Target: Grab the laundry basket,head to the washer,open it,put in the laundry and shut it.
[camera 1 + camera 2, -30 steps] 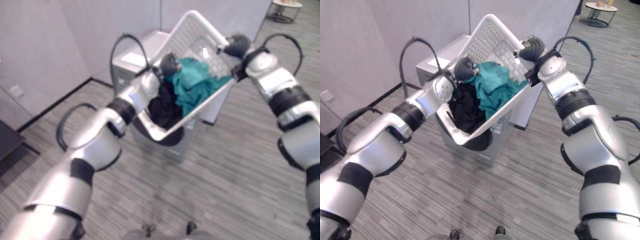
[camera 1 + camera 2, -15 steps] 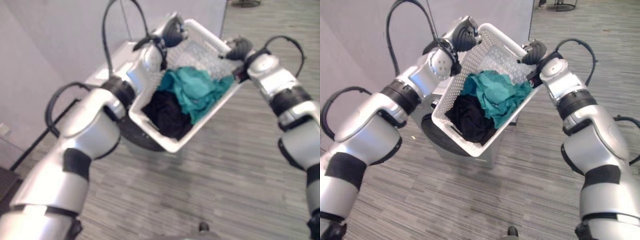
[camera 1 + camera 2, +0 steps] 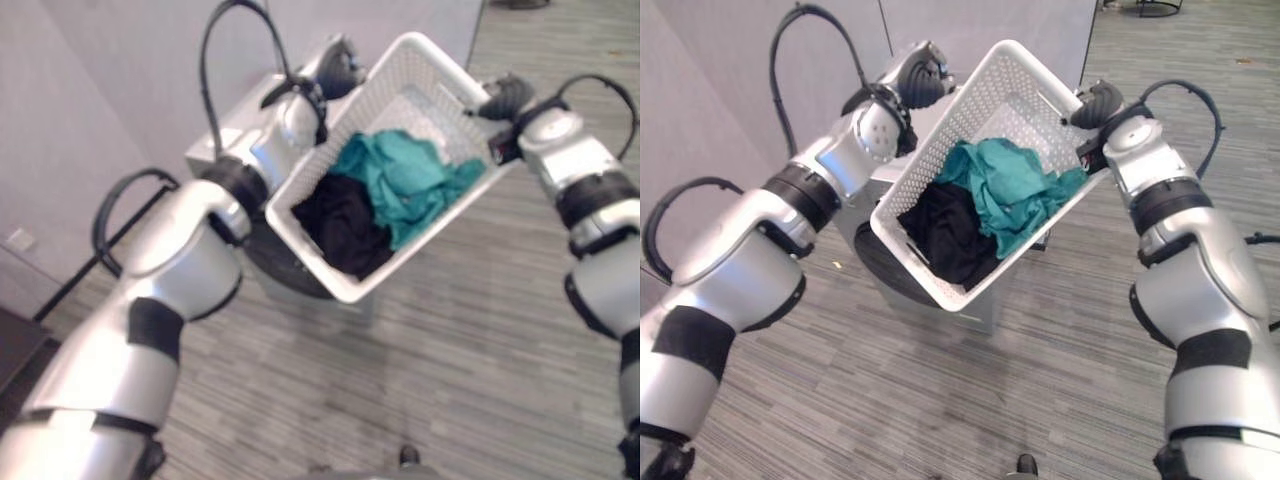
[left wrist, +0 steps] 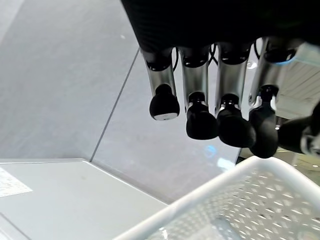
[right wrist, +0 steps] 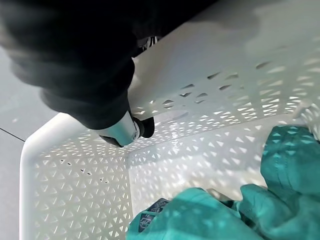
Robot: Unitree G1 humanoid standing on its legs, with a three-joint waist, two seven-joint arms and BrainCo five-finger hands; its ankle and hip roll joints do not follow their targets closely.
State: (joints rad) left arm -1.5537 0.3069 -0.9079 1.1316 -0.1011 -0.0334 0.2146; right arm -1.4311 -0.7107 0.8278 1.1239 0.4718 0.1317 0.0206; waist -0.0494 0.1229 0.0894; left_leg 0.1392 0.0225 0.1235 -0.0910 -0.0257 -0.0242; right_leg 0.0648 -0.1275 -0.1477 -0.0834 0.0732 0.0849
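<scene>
the white laundry basket (image 3: 985, 110) was held up in the air between the two hands, tilted steeply so that its open side faced the camera and its lower corner hung over the washer (image 3: 250, 130). inside it a teal garment (image 3: 1005, 190) lay against the upper half and a black garment (image 3: 945, 235) lay bunched just below it, the two touching, both slumped toward the low end. the left hand (image 3: 920, 80) was at the basket's upper left edge; in the left wrist view its fingers (image 4: 200, 120) hung in a curled row just above the white rim, and i could not tell whether they actually gripped it. the right hand (image 3: 1100, 102) was at the basket's far right rim; in the right wrist view one of its fingers (image 5: 122, 131) reached over the rim and pressed against the perforated inner wall, so the hand seemed hooked on the edge. the washer stood behind and beneath the basket, against a pale wall (image 3: 90, 90), with its dark round door (image 3: 885, 270) showing under the basket's low corner. the striped grey floor (image 3: 940, 400) stretched out below.
</scene>
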